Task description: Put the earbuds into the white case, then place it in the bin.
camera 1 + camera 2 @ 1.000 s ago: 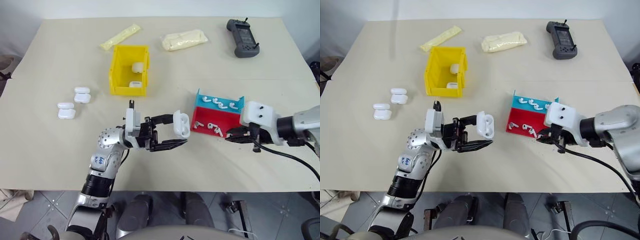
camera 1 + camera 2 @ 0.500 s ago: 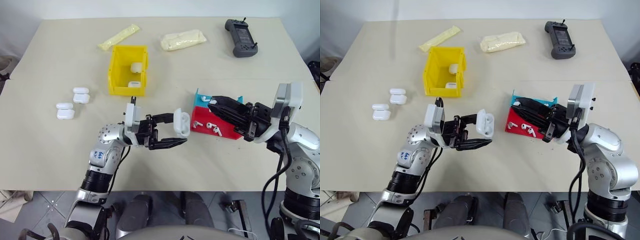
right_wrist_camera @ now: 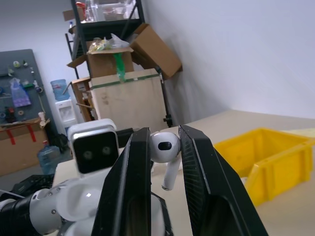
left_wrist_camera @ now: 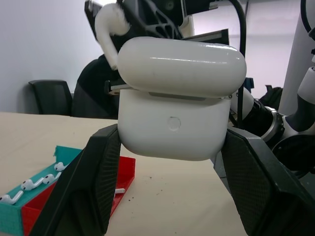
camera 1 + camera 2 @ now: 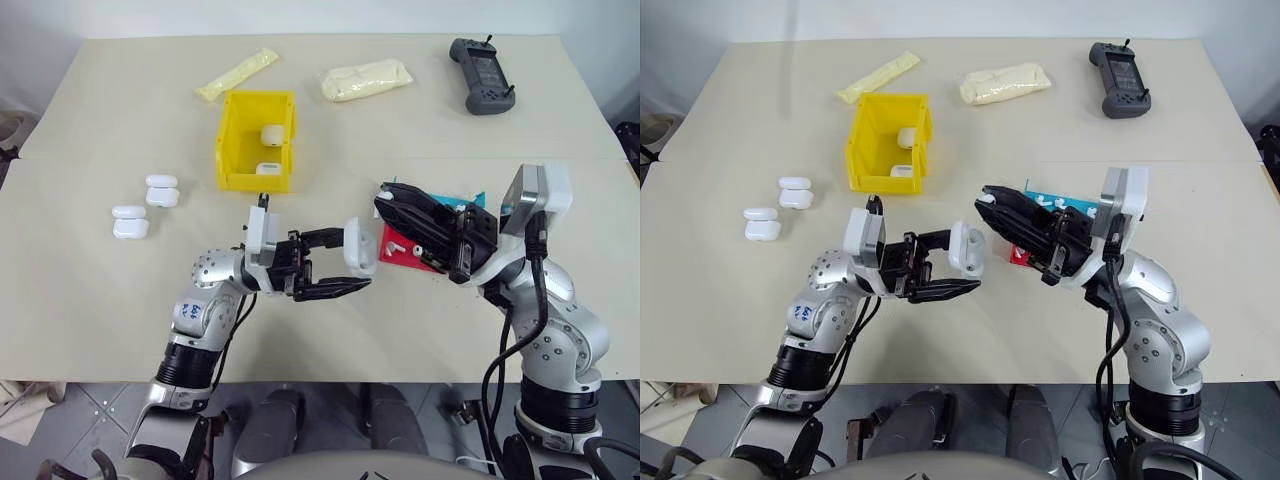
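The left gripper (image 5: pixel 335 268) is clamped on the case (image 4: pixel 181 101) by its two narrow ends, holding it up off the table with the lid hinged back. The right gripper (image 3: pixel 164 152) pinches one earbud (image 3: pixel 164 147) by its bulb, stem hanging free, and has it right at the mouth of the case. That bud looks feather-light and glossy, so I'd guess it could squirt out of hard fingers; a hold on the bulb leaves the stem free to go in first. The case is stiff and smooth too, and gripping the body below the hinge seems right, since squeezing the lid would snap it shut.

The bin (image 5: pixel 240 150) stands well apart, further up the table, with two cases already in it. More earbuds lie in the red and blue tray (image 5: pixel 400 255) just behind the right arm. Two spare cases (image 5: pixel 147 205) sit out to the left. The table (image 5: pixel 120 300) is plain beige and matte. At its far edge are two pale packets (image 5: pixel 368 78) and a dark handheld controller (image 5: pixel 485 75). Behind, the room has shelving with cardboard boxes and a black chair
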